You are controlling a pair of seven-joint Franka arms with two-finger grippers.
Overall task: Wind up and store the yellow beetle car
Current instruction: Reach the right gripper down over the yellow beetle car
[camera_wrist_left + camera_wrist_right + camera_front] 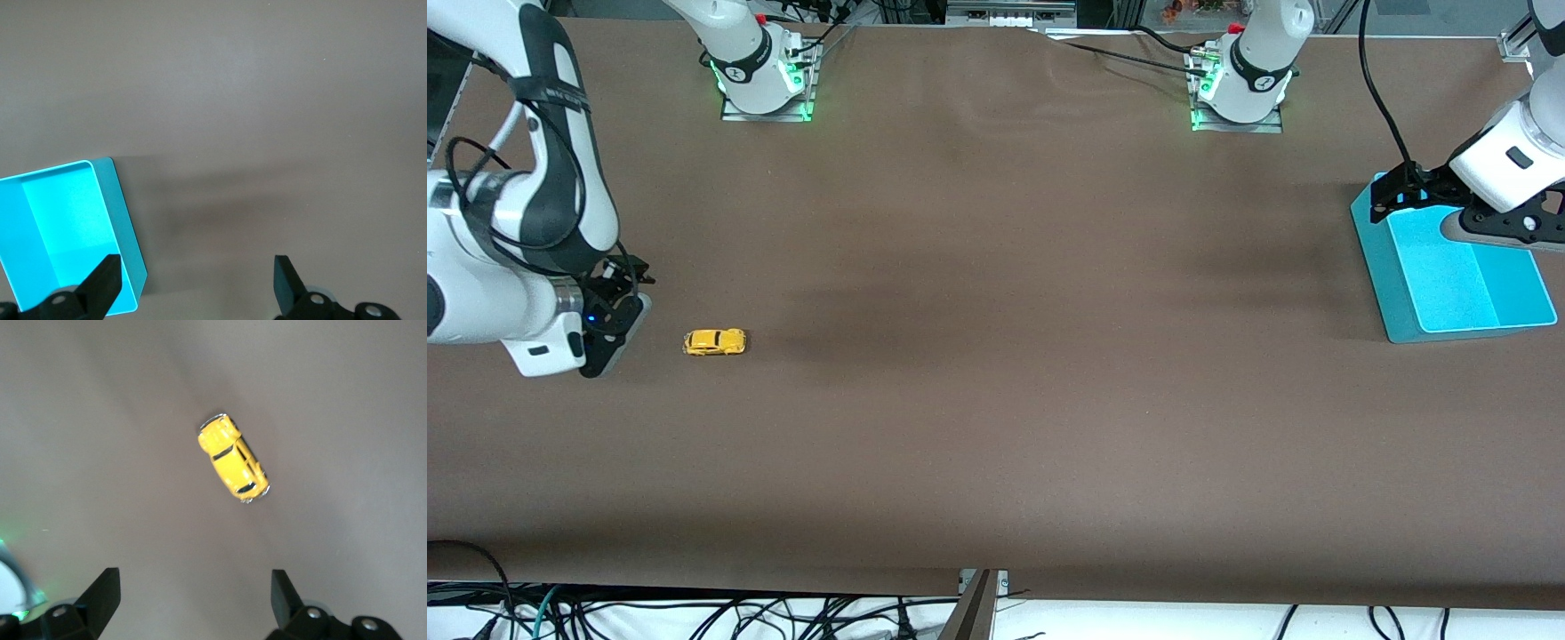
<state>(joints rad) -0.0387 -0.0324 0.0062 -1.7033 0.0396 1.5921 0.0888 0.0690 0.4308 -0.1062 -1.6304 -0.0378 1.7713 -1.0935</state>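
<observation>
Risk: car (715, 341) tiny, free-rolling; off-centre pinch by right gripper (190, 597) likely would push it away or skid it. Second risk: drop short of bin (1403, 293), well apart at left arm's end.

Car: bright yellow, rounded beetle body, dark windows, on wheels on bare table (996, 427) at right arm's end.

Right gripper hung wide, empty, beside car. Left gripper (197, 283) wide, empty, over bin's edge, waiting.
</observation>
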